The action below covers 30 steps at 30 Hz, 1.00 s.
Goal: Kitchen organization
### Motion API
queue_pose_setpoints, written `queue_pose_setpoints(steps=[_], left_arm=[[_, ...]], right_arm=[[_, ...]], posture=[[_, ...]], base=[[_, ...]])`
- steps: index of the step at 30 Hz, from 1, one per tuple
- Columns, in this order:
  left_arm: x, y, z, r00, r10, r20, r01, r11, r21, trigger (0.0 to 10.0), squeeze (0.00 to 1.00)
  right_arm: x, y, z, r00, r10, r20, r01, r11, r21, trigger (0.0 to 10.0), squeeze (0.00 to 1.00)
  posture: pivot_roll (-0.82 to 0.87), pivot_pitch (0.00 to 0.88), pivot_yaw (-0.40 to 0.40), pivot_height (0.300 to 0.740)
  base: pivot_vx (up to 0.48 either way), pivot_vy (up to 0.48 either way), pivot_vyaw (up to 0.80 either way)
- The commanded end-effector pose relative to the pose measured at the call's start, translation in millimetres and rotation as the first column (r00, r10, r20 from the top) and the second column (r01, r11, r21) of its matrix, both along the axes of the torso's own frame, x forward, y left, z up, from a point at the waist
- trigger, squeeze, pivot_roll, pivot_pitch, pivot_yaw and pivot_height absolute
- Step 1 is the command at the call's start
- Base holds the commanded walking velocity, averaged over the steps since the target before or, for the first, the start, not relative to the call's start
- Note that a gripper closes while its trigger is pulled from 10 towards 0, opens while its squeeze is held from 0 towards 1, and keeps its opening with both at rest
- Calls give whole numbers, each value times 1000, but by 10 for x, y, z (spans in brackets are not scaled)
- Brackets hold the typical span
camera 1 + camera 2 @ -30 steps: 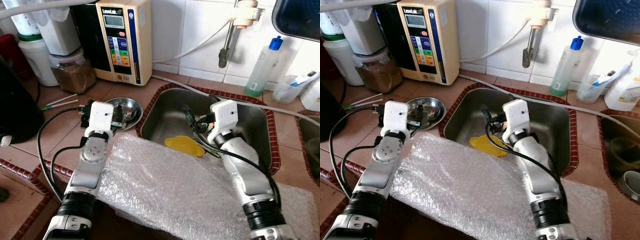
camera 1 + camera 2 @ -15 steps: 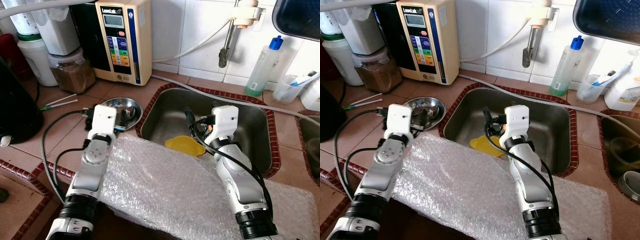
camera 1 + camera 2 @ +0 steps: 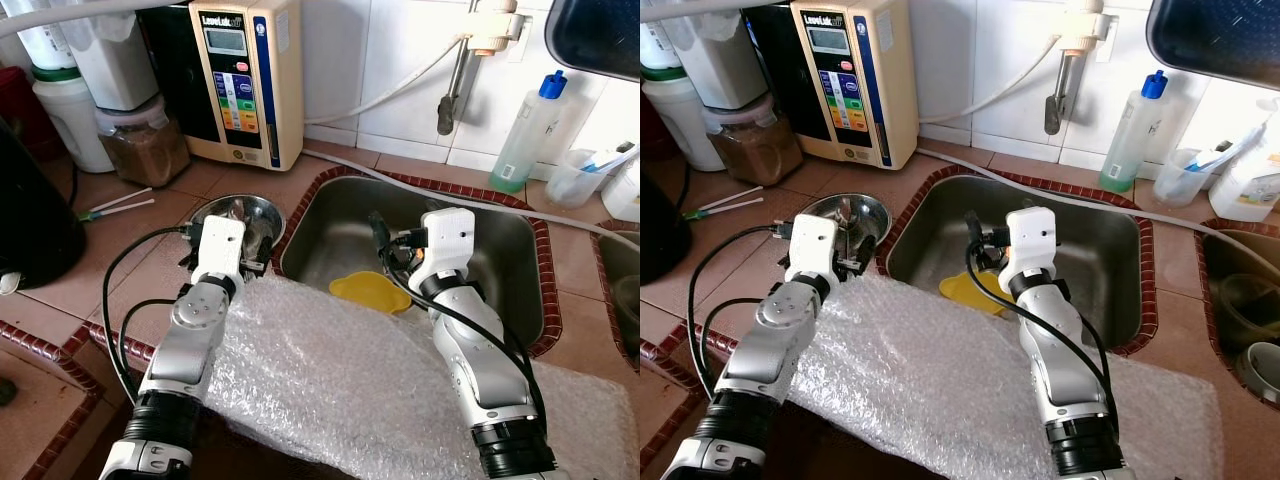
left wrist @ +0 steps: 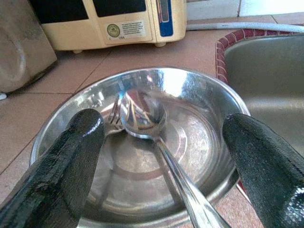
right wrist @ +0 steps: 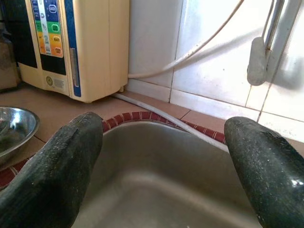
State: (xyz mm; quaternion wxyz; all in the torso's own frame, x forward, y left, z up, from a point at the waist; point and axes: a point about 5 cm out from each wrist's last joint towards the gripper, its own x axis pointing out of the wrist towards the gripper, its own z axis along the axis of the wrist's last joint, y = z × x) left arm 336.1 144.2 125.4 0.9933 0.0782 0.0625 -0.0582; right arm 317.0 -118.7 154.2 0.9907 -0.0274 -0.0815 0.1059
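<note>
Steel bowl [image 3: 243, 216] sits on the tiled bench [image 3: 130, 270] left of centre in the left eye view, just beside the left rim of the sink [image 3: 500, 262]. A spoon [image 4: 151, 127] lies inside it, scoop down in the bottom and handle running out over the rim, with a fork [image 4: 113, 112] partly hidden beside it. The left pincer [image 4: 161, 156] is spread wide, released, with one black finger [image 4: 61, 166] on either side of the spoon and nothing gripped. The right pincer [image 5: 164, 161] is also released, fingers apart, held over the sink basin and grasping nothing. A yellow rag-like item [image 3: 370, 291] lies in the basin below it. A sheet of bubble wrap [image 3: 330, 390] covers the bench edge across the lower middle of the frame, under both silver arms. At the upper left stands a cream water machine [image 3: 245, 75] against the white tiles, with a lidded jar [image 3: 145, 140] beside it. A bottle with a blue cap [image 3: 530, 130] stands at the upper right, near the tap [image 3: 460, 70].
</note>
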Motion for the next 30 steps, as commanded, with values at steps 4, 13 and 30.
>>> queue_pose_setpoints(steps=[4, 13, 30], left_arm=[[54, 59, 97, 999, 37, -18, -37, 999, -11, 10000, 0], [110, 121, 339, 998, 69, 9, -68, 997, -28, 10000, 0], [-288, -7, 216, 983, 76, -165, -94, 990, -107, 10000, 0]], right_arm=[[22, 22, 64, 1000, 1, 14, -1, 1000, 3, 10000, 0], [44, -6, 82, 1000, -8, 22, 8, 1000, -4, 10000, 0], [70, -44, 97, 1000, 18, 14, -18, 1000, -21, 10000, 0]], posture=[[77, 0, 41, 740], [82, 0, 38, 740], [95, 0, 34, 740]], base=[[0, 0, 0], [0, 0, 0], [0, 0, 0]])
